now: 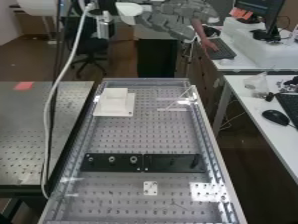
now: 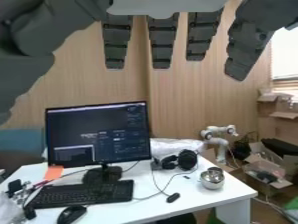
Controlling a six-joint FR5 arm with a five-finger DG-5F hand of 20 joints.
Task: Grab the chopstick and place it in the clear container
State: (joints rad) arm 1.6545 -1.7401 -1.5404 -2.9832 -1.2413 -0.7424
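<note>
Apparently, one hand [image 1: 169, 21] is held high past the bench [image 1: 146, 132], likely as a ready pose; fingers [image 2: 161, 42] straight, spread, nothing pinched. Counted on the bench: one white block [image 1: 114, 102], two black plates [image 1: 123, 167], one thin slanted strip [image 1: 181, 96] near the far right corner, possibly the chopstick; cannot be told for sure.

Your hand [image 1: 174, 21] is dark grey, with blocky, tapering fingers [image 2: 161, 42] banded by black seams. You have a smooth, rounded white arm part [image 1: 130, 9] and a long pale cable [image 1: 46, 125].
</note>
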